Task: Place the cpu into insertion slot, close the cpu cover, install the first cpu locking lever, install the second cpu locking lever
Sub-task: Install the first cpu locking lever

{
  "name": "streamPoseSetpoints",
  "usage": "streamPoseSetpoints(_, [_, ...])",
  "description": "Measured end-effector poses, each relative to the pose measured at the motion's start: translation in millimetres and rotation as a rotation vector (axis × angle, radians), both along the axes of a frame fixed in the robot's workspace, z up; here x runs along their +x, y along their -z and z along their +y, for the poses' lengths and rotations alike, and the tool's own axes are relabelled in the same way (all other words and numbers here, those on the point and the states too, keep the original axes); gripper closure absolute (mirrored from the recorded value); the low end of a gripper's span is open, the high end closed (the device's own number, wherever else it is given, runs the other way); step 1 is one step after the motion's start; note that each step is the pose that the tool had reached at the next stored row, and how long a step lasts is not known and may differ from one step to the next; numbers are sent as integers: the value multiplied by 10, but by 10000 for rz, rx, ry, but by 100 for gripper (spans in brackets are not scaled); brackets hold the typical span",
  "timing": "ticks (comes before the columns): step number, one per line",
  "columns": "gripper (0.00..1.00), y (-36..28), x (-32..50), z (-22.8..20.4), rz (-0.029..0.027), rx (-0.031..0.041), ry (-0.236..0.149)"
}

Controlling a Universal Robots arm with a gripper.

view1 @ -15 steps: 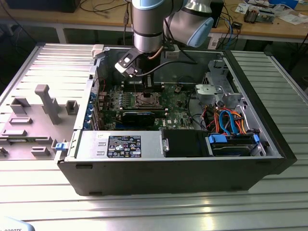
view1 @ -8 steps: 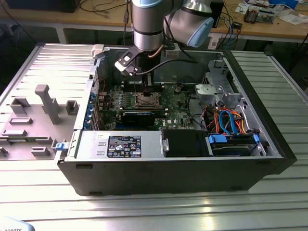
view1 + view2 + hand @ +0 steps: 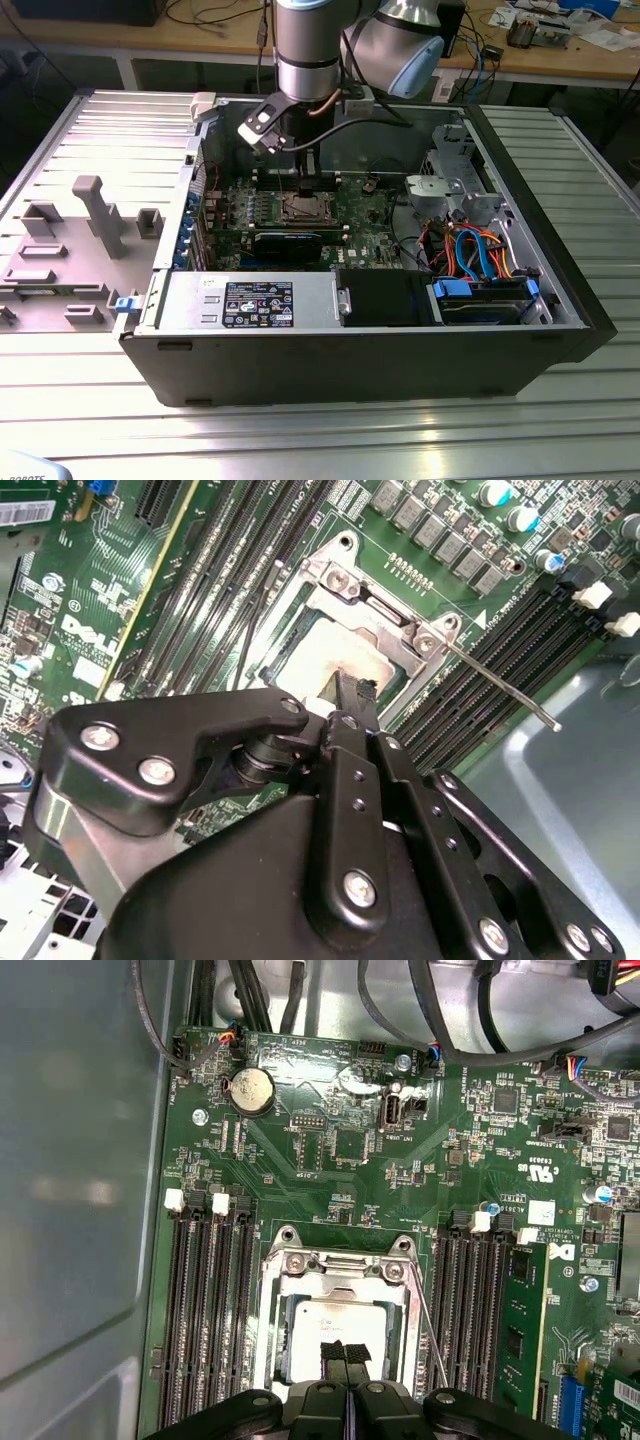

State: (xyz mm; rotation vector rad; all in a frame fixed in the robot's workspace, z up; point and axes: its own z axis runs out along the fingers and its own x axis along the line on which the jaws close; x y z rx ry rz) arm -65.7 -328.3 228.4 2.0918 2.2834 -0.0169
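Note:
The cpu point(image 3: 312, 1322), a dull silver square, lies in the insertion slot point(image 3: 303, 208) on the green board. The silvery cpu cover point(image 3: 345, 1272) lies flat around it as a frame. My gripper point(image 3: 345, 1352) hangs straight over the chip, fingertips pressed together with nothing between them, at or just above the cover's near edge. In the second wrist view the gripper point(image 3: 352, 692) hides part of the cpu point(image 3: 325, 645) and the cpu cover point(image 3: 385, 630). A thin metal locking lever point(image 3: 500, 685) angles away from the socket's side; it also shows in the first wrist view as a locking lever point(image 3: 432, 1335).
Long black memory slots point(image 3: 205, 1310) flank the socket on both sides. A coin battery point(image 3: 250, 1091) and cables point(image 3: 480, 1020) sit beyond it. The case wall point(image 3: 80, 1210) stands close on one side. In the exterior view, drive bays and orange and blue cables point(image 3: 475, 255) fill the case's right.

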Motion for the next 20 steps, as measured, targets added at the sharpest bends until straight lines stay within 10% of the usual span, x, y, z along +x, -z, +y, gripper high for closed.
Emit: streamPoseSetpoints(20, [89,-86,0,0,-1,2,7])
